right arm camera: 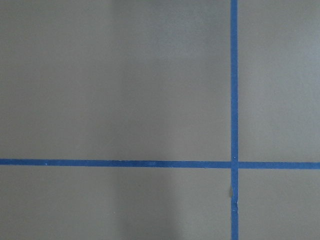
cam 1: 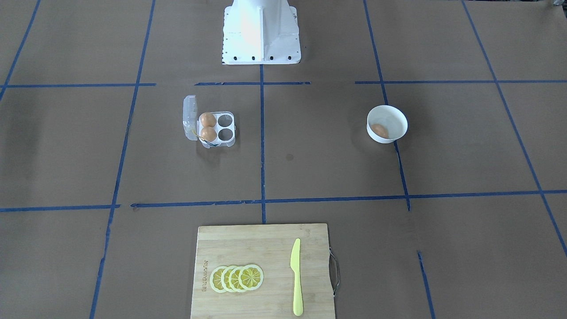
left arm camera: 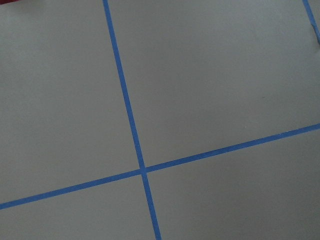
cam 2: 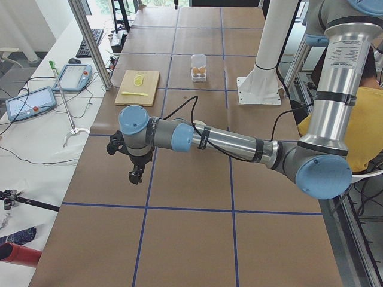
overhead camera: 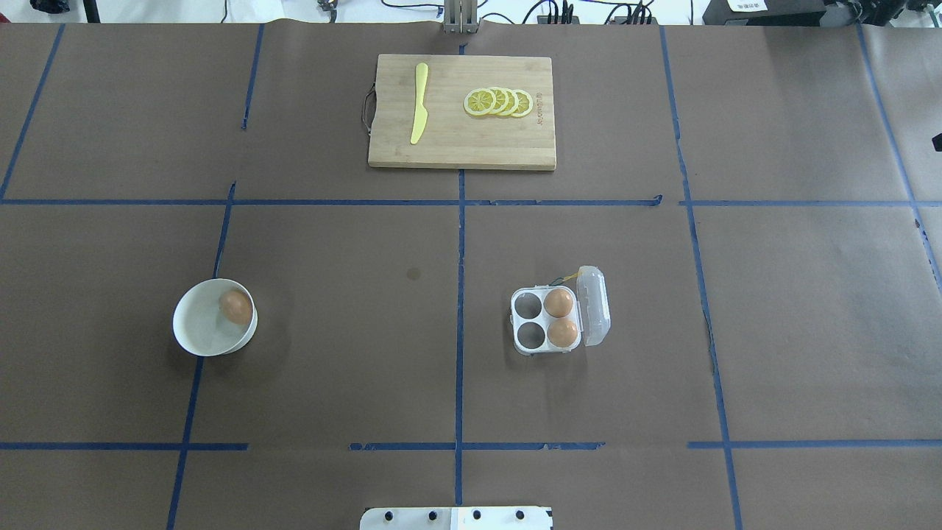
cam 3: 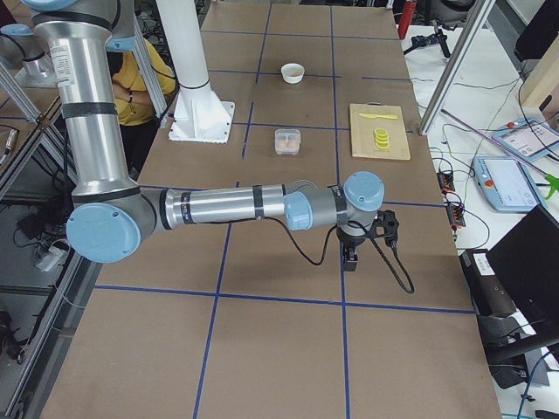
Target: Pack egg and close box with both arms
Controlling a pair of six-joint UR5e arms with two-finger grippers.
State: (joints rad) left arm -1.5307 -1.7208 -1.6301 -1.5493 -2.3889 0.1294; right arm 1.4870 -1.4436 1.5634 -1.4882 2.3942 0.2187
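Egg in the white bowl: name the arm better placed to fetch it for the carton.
Likely left. The bowl with the egg sits in the table's left half, nearer the left arm; the carton lies in the right half, nearer the right arm.

Cannot judge jaw spacing of left tool (cam 2: 135, 177): small, dark, side view only. Same for right tool (cam 3: 351, 260). See base pedestal (cam 1: 261, 35) only in part, cropped at top edge of front view. Lose near edge of cutting board (cam 1: 248, 248) at that view's bottom edge. Lose top of left arm (cam 2: 338, 78) past upper edge.
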